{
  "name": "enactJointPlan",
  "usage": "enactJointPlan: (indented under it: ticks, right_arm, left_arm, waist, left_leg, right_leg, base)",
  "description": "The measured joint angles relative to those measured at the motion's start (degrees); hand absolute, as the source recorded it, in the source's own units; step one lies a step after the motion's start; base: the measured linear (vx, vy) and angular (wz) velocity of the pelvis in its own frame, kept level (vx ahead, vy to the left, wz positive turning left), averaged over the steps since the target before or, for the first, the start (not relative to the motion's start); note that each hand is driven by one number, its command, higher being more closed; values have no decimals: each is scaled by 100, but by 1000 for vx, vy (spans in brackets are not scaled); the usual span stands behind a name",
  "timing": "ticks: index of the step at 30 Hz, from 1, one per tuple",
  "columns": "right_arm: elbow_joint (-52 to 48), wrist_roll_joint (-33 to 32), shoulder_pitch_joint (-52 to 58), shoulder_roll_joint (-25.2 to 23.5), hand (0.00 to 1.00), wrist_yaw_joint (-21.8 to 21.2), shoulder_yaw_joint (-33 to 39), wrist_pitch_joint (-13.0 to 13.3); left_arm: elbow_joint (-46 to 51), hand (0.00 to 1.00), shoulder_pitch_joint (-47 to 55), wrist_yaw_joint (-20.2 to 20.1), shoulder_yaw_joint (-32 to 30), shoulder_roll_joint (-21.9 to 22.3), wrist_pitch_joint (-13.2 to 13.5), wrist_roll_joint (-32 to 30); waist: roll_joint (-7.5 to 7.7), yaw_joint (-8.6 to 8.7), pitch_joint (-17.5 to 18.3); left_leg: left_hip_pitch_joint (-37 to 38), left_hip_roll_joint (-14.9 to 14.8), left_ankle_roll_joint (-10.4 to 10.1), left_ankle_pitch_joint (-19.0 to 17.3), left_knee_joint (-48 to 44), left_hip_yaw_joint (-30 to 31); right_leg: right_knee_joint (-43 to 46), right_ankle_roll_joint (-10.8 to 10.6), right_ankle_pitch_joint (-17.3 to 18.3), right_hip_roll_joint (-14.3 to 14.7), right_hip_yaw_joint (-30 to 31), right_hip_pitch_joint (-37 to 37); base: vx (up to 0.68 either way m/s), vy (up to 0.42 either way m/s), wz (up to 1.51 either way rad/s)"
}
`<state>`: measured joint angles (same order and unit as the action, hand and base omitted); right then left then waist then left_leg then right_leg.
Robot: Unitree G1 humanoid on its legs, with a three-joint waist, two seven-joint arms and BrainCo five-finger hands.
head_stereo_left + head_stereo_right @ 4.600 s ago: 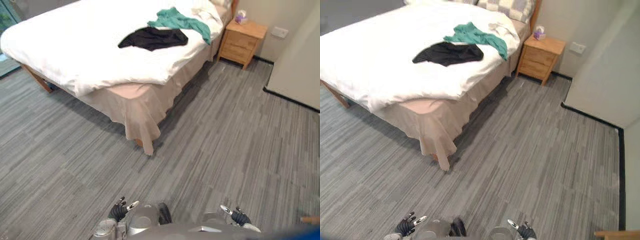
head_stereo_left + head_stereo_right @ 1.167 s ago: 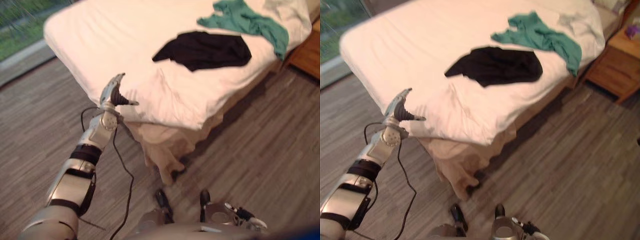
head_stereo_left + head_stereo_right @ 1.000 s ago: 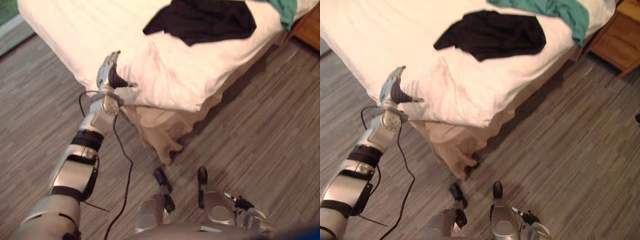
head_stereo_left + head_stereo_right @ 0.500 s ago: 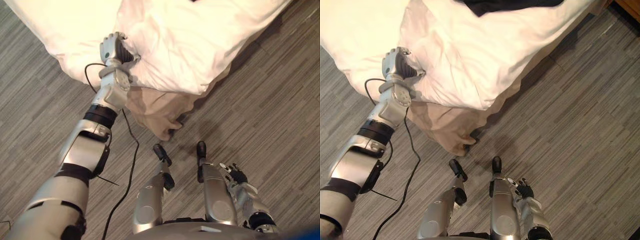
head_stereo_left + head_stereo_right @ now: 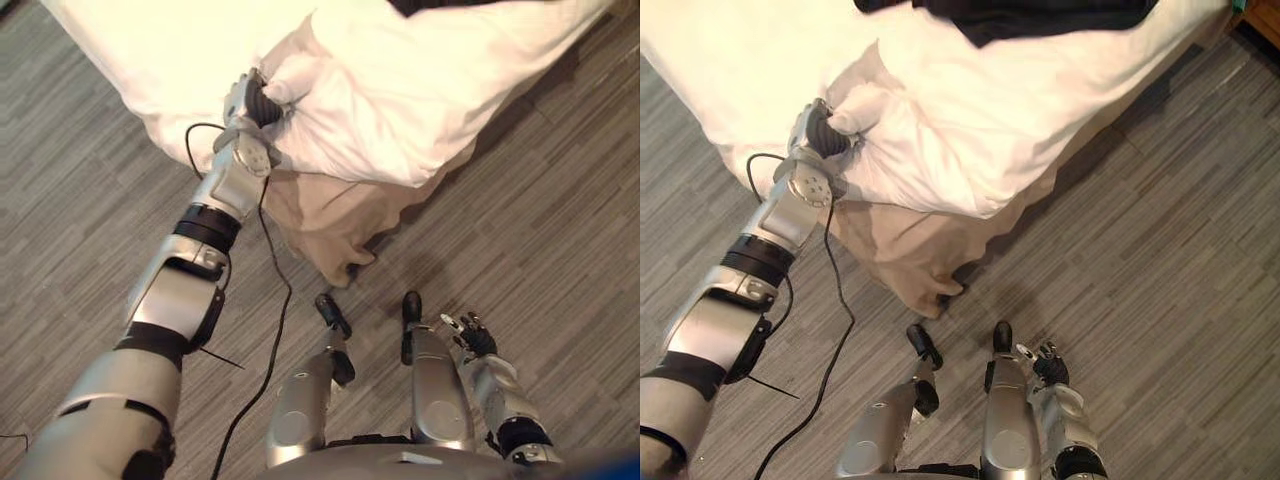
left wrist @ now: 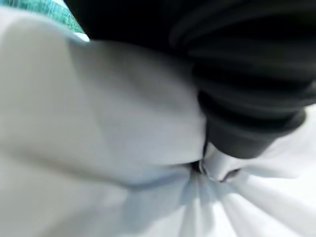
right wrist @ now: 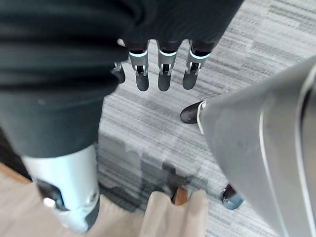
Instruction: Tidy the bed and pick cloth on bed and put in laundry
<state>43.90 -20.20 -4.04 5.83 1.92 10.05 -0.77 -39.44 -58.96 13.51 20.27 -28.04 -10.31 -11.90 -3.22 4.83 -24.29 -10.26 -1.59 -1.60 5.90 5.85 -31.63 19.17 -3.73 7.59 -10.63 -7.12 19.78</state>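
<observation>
We are gripping a bunched fold of the white duvet [image 5: 400,90] with our left robot hand [image 5: 256,102], its fingers curling tight into the fabric near the duvet's corner. The black cloth [image 5: 1040,15] is lying on the duvet, well apart from that hand. Our right robot hand [image 5: 470,336] is hanging low above the grey floor [image 5: 560,230], fingers relaxed and holding nothing. The beige bed skirt [image 5: 330,225] is drooping below the duvet.

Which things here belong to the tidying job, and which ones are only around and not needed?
For the job: white duvet, bunched in the shut left hand; black cloth on the duvet; teal cloth.
Not for the job: beige bed skirt; grey floor; right hand, open and idle.
</observation>
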Motion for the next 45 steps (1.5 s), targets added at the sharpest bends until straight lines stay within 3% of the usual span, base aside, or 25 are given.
enactJointPlan:
  ticks: [5,9,12,13,15,19,22,26,29,36,40,45]
  right_arm:
    - [297,27,210,34,0,56,30,-137]
    - [509,168,418,110,0,67,69,-349]
    - [699,238,684,107,0,69,83,-427]
    - [735,238,704,106,0,70,85,-451]
    - [785,249,818,109,0,72,138,-502]
    - [895,254,842,96,0,61,144,-571]
    - [977,253,851,96,0,52,164,-577]
    - [1066,252,862,-3,0,-11,153,-687]
    - [1103,245,891,-9,0,-68,153,-762]
    - [1220,248,885,-13,0,-209,152,-780]
    - [1217,231,841,-10,0,-320,161,-797]
    - [1240,171,849,-32,0,-410,181,-886]
  left_arm:
    - [386,100,713,-390,-286,-421,605,240]
    - [737,100,1609,-783,-500,-547,1015,685]
    - [1256,100,2488,-1086,-666,-652,1382,913]
    - [1355,0,2631,-1127,-748,-652,1442,922]
    - [1674,0,3161,-1362,-915,-648,1608,1131]
    - [1870,0,3893,-1630,-974,-549,1728,1341]
    - [1949,0,4291,-1753,-1040,-276,1730,1375]
    - [2269,0,5098,-1855,-1195,-18,1736,1592]
    - [2458,0,5634,-1867,-1300,329,1733,1692]
    - [2523,0,6688,-1832,-1575,643,1631,1755]
    - [2411,0,7066,-1576,-1720,905,1417,1782]
    - [1059,0,7332,-1191,-1881,1280,1179,1677]
  waist:
    - [-94,-73,60]
    - [-202,-126,337]
    - [-196,-166,882]
    - [-189,-182,917]
    - [-205,-230,1123]
    - [-182,-266,1189]
    - [-151,-267,1208]
    - [15,-306,1332]
    - [35,-456,1348]
    - [58,-634,1446]
    - [81,-728,1459]
    - [148,-739,1517]
  left_leg:
    - [336,17,44,22,-21,243]
    - [656,-8,43,34,-23,425]
    - [818,-53,-20,-8,-21,645]
    - [881,-59,-29,-15,-21,694]
    - [986,-84,-59,-35,-15,746]
    - [1183,-150,-61,-42,11,890]
    - [1224,-193,-60,-43,13,1035]
    - [1278,-250,-73,-57,15,1173]
    - [1397,-249,-114,-103,17,1202]
    - [1418,-203,-110,-149,17,1376]
    - [1434,-143,-108,-160,18,1488]
    - [1576,-134,-110,-208,22,1500]
  right_leg:
    - [-17,-8,157,-57,-288,-494]
    - [-296,4,195,-39,-622,-1098]
    - [-704,-12,179,49,-860,-1577]
    - [-764,-15,175,63,-888,-1675]
    - [-964,-22,139,119,-962,-1905]
    - [-1315,4,25,250,-1046,-2280]
    - [-1430,24,7,319,-1141,-2434]
    - [-1617,60,-17,423,-1260,-2618]
    - [-1736,61,-17,448,-1271,-2775]
    - [-1911,59,-16,457,-1426,-2968]
    - [-1950,44,-7,440,-1519,-3052]
    - [-2004,20,9,429,-1552,-3230]
  base:
    - [118,-59,26]
    - [134,-41,32]
    - [140,-43,31]
    - [113,-36,15]
    - [66,-30,9]
    - [31,-27,0]
    - [2,-31,17]
    - [25,-35,12]
    - [26,-23,5]
    - [50,-18,14]
    - [19,1,13]
    - [5,-1,2]
